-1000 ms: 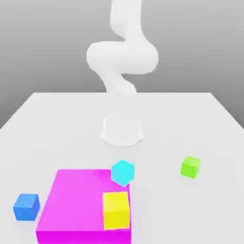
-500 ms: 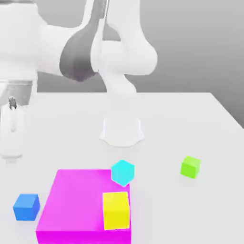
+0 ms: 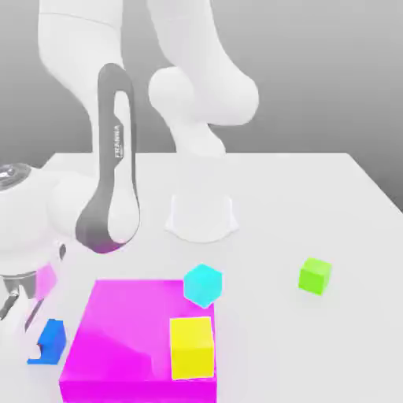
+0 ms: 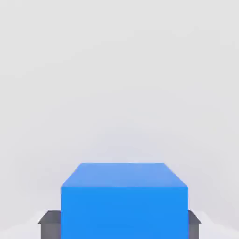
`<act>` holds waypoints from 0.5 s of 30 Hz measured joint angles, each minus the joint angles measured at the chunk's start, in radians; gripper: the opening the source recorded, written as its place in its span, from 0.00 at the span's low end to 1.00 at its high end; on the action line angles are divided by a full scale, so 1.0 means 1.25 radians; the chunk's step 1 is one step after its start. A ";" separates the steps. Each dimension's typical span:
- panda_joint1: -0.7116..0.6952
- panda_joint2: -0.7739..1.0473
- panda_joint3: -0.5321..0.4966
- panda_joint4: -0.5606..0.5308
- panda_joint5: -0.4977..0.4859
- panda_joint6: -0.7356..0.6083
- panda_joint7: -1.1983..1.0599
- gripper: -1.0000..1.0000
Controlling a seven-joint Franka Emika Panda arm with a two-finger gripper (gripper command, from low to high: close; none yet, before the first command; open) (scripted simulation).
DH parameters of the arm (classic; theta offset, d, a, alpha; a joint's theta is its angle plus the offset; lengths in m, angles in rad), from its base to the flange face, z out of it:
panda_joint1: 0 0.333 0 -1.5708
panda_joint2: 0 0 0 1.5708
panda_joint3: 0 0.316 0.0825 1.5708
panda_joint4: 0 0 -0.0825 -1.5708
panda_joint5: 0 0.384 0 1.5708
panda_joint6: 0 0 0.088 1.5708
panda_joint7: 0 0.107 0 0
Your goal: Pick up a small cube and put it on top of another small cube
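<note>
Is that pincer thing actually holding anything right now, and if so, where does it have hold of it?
Yes: the pincer is closed on the small blue cube, one finger against each of two opposite side faces. The cube is low, at the white table.

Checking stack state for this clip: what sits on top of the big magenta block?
A yellow cube rests on the magenta block, near its exterior-view right edge. The cyan cube stands at its far corner; whether it rests on the block cannot be told.

My arm (image 3: 197, 86) is glossy white with rounded, bulbous links. One link carries a dark grey oval band lettered "FRANKA" in white. Above the end effector (image 3: 20, 311), 1 small silver disc caps the wrist; its fingers (image 4: 49, 224) are dark grey.
</note>
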 joint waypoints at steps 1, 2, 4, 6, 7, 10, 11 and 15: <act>-0.001 0.014 0.001 0.003 0.001 0.010 -0.001 0.00; -0.001 0.006 0.001 0.001 0.001 0.004 0.000 0.00; -0.002 -0.036 0.001 -0.007 -0.001 -0.030 0.002 0.00; 0.000 -0.090 -0.002 -0.018 -0.007 -0.073 0.005 0.00; 0.003 -0.118 -0.001 -0.023 -0.011 -0.097 0.007 0.00; 0.050 -0.189 0.046 -0.011 -0.034 -0.177 -0.019 0.00; 0.067 -0.211 0.067 -0.006 -0.037 -0.204 -0.033 0.00; 0.182 -0.299 0.148 0.016 -0.031 -0.314 -0.104 0.00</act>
